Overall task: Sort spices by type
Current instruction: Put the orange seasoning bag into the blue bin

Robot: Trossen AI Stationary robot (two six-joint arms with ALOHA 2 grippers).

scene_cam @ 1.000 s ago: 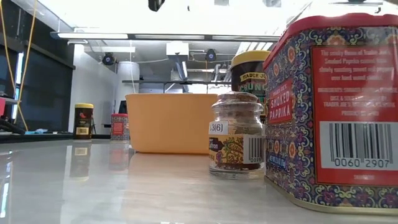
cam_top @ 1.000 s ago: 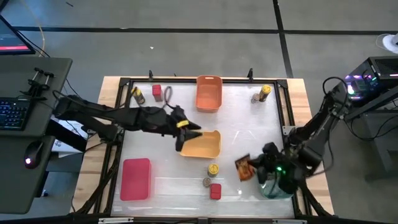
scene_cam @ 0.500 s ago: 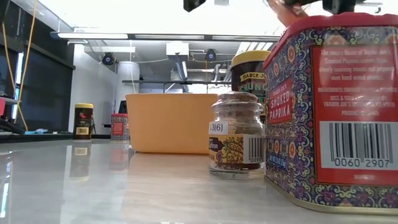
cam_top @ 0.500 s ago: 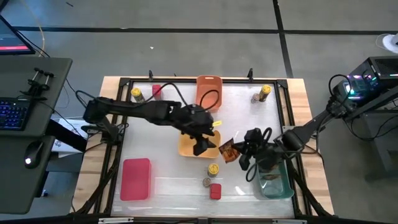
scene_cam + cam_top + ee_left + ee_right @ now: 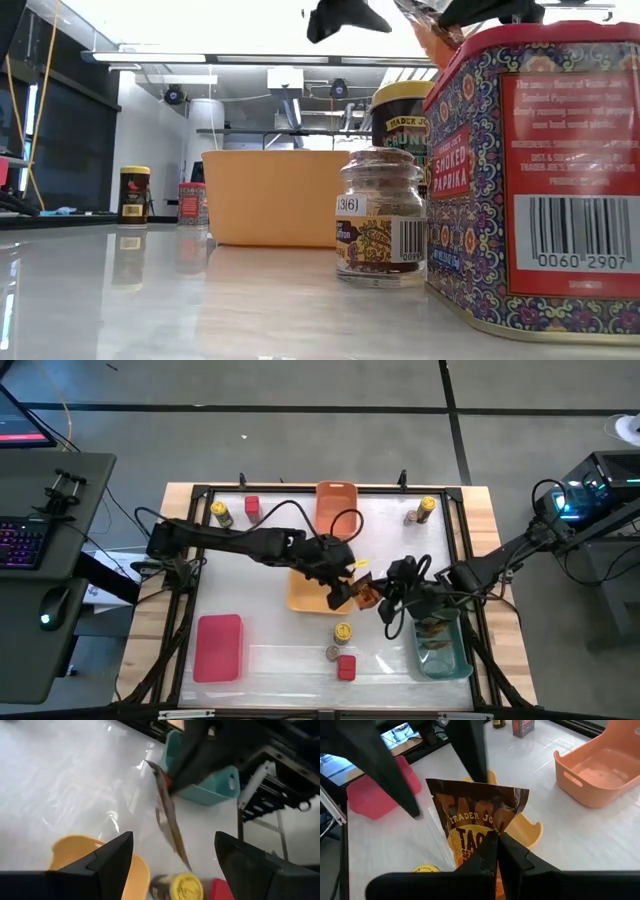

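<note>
A brown-and-orange flat packet (image 5: 367, 595) (image 5: 470, 820) hangs in the air between the yellow bin (image 5: 305, 598) and the teal bin (image 5: 445, 655). My right gripper (image 5: 384, 598) (image 5: 496, 851) is shut on it. My left gripper (image 5: 349, 590) (image 5: 172, 870) is open. Its fingers (image 5: 117, 857) stand on either side of the packet's free end (image 5: 172, 832), apart from it. A yellow-lidded jar (image 5: 343, 631), a short grey jar (image 5: 332, 653) and a red tin (image 5: 346, 667) stand near the table's near edge. My right gripper pinches the packet between its two fingers at the middle of one end edge (image 5: 492, 836). The fingers come slanting down from the table's right side. The packet is lifted clear and stands on edge, sticking out toward my left gripper.
The orange bin (image 5: 337, 510) sits at the far edge and the red bin (image 5: 220, 648) at the near left. A yellow-lidded jar (image 5: 220, 513) and a red tin (image 5: 251, 506) stand far left, two jars (image 5: 420, 510) far right. Brown packets (image 5: 435, 628) lie in the teal bin.
My right gripper has carried the packet up and away from the teal bin toward the table's middle. My left gripper has swung right across the yellow bin toward the packet, and its open fingers now flank the packet's free end.
</note>
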